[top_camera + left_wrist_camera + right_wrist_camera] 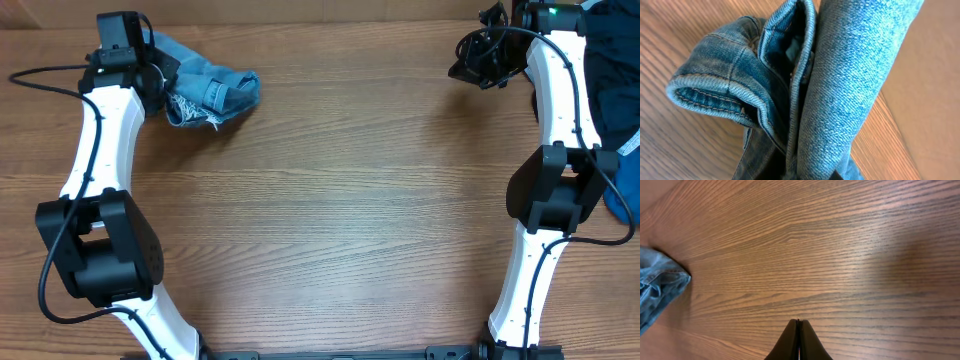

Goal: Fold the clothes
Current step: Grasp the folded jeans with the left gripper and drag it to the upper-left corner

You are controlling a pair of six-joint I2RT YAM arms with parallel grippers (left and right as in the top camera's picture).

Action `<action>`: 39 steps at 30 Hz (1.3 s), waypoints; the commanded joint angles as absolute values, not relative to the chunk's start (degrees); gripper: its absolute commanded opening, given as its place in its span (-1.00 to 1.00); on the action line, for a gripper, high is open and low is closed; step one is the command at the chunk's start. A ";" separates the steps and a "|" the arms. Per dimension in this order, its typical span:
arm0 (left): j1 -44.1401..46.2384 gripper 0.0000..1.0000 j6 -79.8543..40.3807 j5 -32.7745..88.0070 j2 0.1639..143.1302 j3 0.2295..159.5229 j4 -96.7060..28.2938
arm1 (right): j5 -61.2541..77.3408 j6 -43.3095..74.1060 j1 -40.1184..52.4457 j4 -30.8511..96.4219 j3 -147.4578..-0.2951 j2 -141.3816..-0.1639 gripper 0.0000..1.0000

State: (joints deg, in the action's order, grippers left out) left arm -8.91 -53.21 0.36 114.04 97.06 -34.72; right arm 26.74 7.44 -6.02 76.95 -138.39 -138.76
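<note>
Jeans (215, 92) hang bunched, coarse blue denim, over grained wooden table (350, 200).

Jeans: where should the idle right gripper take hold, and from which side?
Probably the rounded end of the jeans that juts over bare table, coming low from the right arm's side. The other end is bunched at the left gripper, so only this end is free. The right gripper, now shut, must open first.

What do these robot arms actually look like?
Both the left arm and right arm have smooth white shells, chunky black joints and thin black cables. A green light glows atop the right one. The right gripper has black tapered fingers.
</note>
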 commanded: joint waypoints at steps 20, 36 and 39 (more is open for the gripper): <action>-21.89 -0.92 -60.45 -4.01 112.60 88.42 -30.39 | 27.09 7.68 -5.72 79.92 -140.03 -136.18 -0.92; -27.53 -0.92 -57.08 -2.48 113.08 88.33 -17.87 | 27.05 7.66 -3.88 79.26 -140.03 -136.18 -0.92; -27.81 -0.92 -55.18 -1.72 114.15 88.33 -15.66 | 27.05 7.68 -3.20 78.26 -140.03 -136.18 -0.92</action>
State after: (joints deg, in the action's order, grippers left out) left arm -26.85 -58.35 -1.37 114.04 88.42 -18.20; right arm 26.79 7.49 -4.08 79.09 -138.39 -138.76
